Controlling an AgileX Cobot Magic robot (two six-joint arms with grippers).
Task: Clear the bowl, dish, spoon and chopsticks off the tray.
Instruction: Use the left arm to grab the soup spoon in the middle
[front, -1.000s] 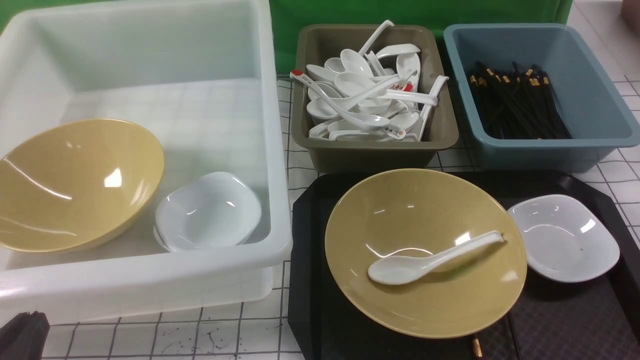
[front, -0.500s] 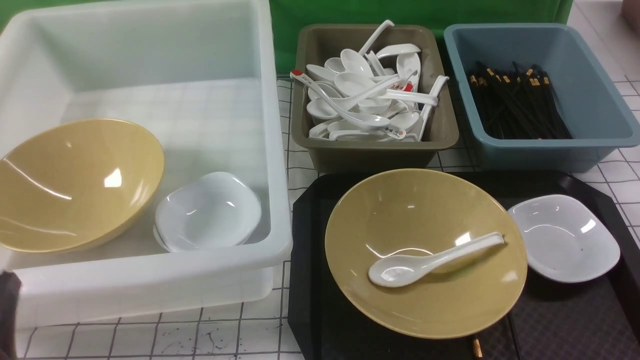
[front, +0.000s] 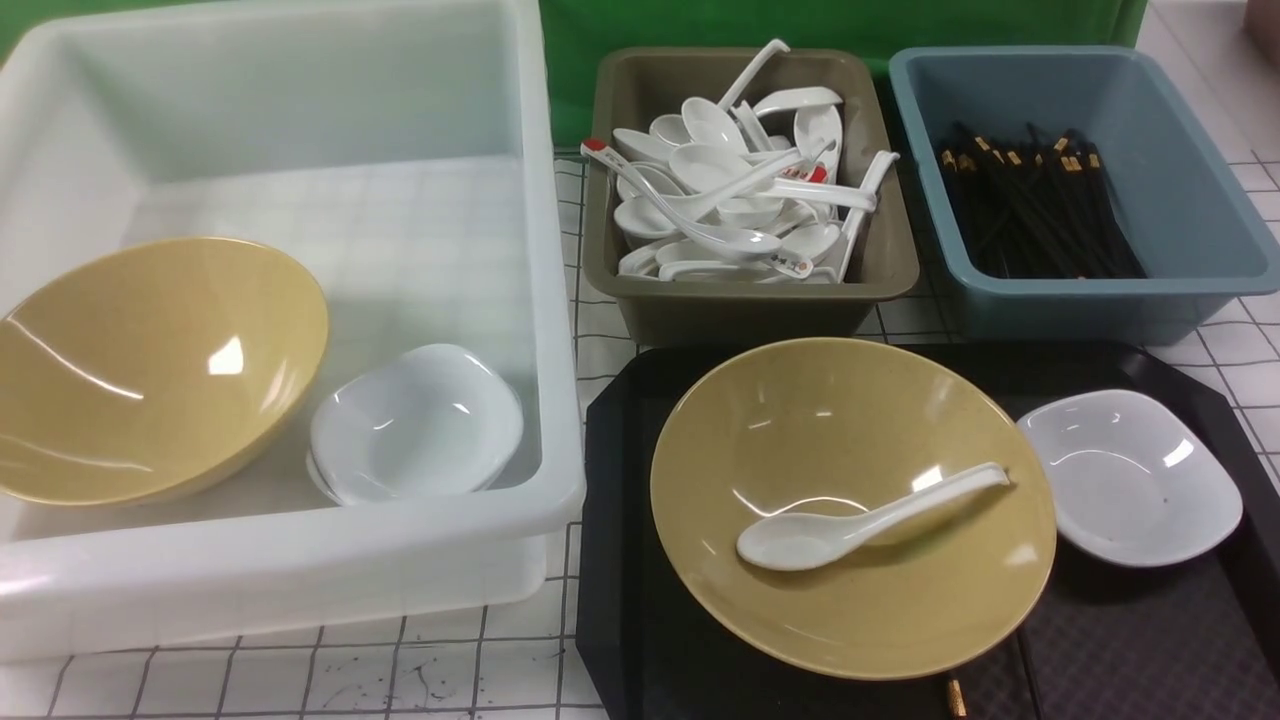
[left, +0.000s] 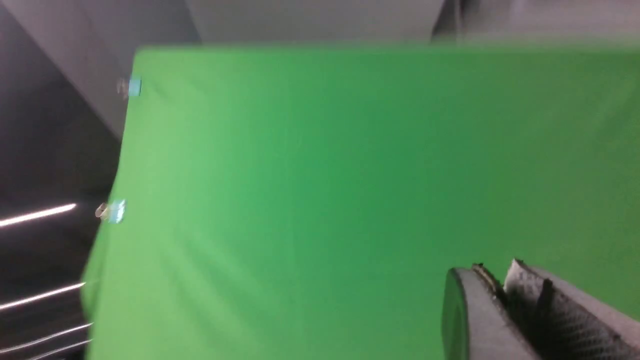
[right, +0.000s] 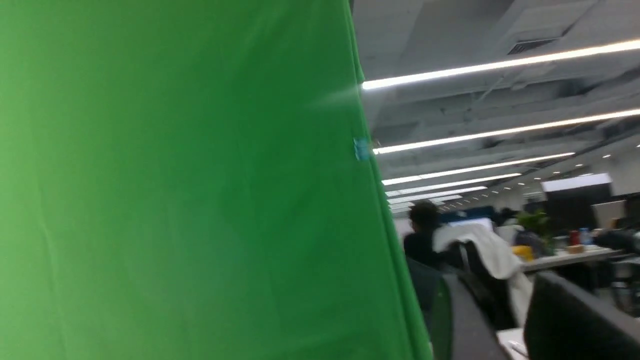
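Note:
On the black tray (front: 620, 560) stands the mustard-yellow bowl (front: 850, 420), with the white spoon (front: 850, 520) lying inside it, handle toward the right. The small white dish (front: 1130, 475) rests on the tray to the bowl's right. Of the chopsticks only a gold-banded tip (front: 955, 697) peeks out from under the bowl's near rim. Neither gripper appears in the front view. In the left wrist view my left gripper (left: 495, 275) is shut and empty against a green screen. In the right wrist view my right gripper (right: 500, 295) is open, holding nothing.
A big white tub (front: 560, 300) at the left holds another yellow bowl (front: 150, 360) and stacked white dishes (front: 415, 420). Behind the tray, an olive tub (front: 750, 300) is full of spoons and a blue tub (front: 1080, 300) holds black chopsticks (front: 1030, 210).
A dark part of the left arm at the front view's bottom-left corner has slid out of the picture. The tableware has not moved.

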